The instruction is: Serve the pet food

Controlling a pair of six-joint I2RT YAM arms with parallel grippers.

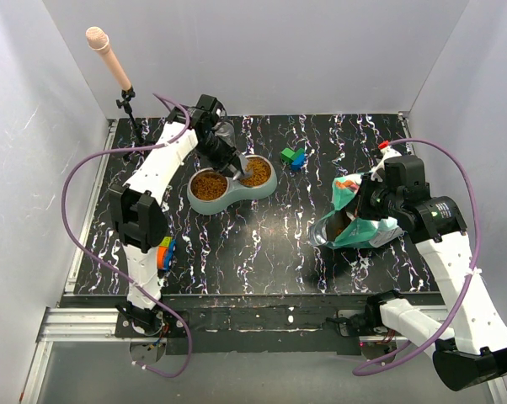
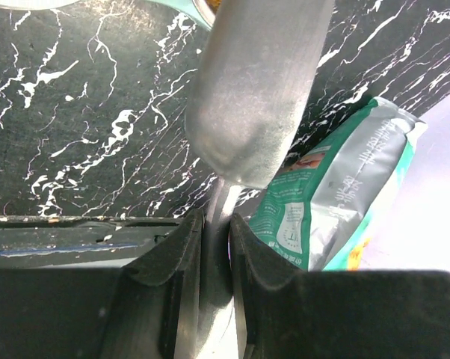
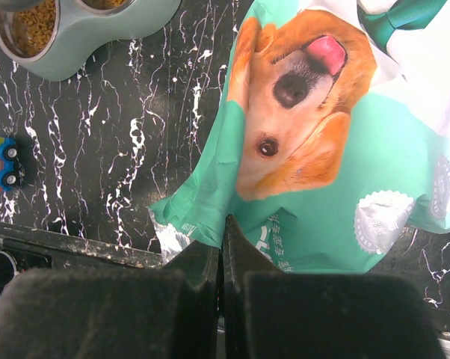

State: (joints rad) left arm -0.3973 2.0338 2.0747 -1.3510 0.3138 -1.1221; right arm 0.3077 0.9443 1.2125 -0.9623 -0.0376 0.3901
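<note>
Orange-brown pet food fills both cups of the grey-green double bowl; the second heap lies in the right cup. My left gripper is shut on the handle of a metal scoop held over the bowl's middle. In the left wrist view the handle sits between the fingers and the scoop's underside takes up the upper middle of the frame. My right gripper is shut on the edge of the teal dog-print bag, pinching the rim. The bag lies open toward the bowl.
Green and blue blocks lie right of the bowl. A microphone on a stand stands at the back left. An orange-blue toy car sits at the left front. Kibble in the bowl shows in the right wrist view.
</note>
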